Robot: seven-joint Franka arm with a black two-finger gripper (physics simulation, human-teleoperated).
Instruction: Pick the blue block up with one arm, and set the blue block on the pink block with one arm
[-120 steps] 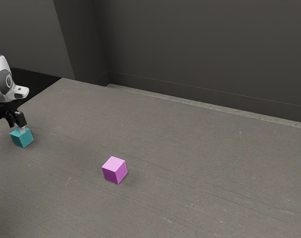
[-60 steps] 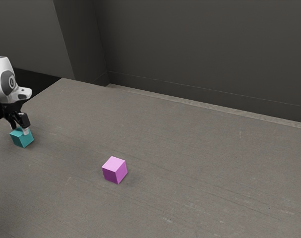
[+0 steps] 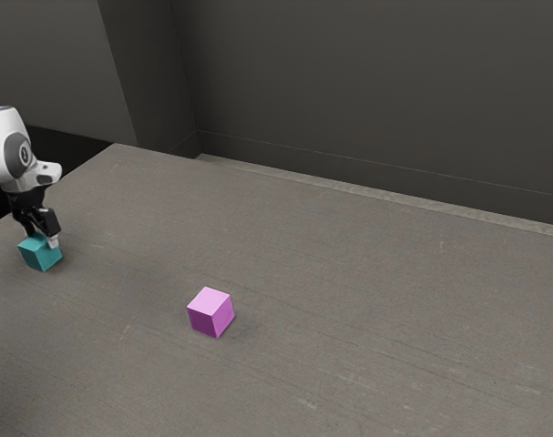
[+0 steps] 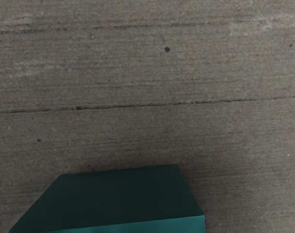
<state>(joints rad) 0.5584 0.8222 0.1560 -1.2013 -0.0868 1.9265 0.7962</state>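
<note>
End effector [image 3: 41, 235] sits low on the blue block [image 3: 40, 256], near the worktop's [image 3: 349, 273] edge at the exterior view's left; whether it is clamped I cannot tell. This looks like the grasp step. Next comes a secure lift and carry to the pink block [image 3: 209, 311], well apart, with nothing between.

Grey table [image 3: 349, 273] bears the blue block [image 3: 41, 256]; pink block [image 3: 210, 311] well apart.

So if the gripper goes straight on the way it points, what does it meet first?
The blue block, right under the downward-pointing gripper; they may be touching, since depth is unclear.
</note>
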